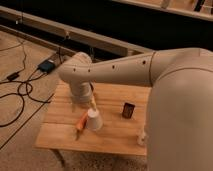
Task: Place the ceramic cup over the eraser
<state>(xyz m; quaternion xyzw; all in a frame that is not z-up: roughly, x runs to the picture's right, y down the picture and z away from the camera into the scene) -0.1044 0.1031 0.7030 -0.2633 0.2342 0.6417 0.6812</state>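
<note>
The ceramic cup [94, 121] is plain white and stands on the wooden table [60, 137], wider end down, left of the middle. My gripper [92, 104] hangs from the arm's wrist above and a little left of the cup, well clear of its top. The eraser [128, 110] is a small dark block standing upright on the table, to the right of the cup and a little farther back, apart from it.
An orange carrot-like object [81, 123] lies just left of the cup, touching or nearly touching it. A small white bottle [142, 136] stands at the table's front right, partly hidden by my arm [175, 100]. Cables [20, 92] and a dark box [47, 65] lie on the floor to the left.
</note>
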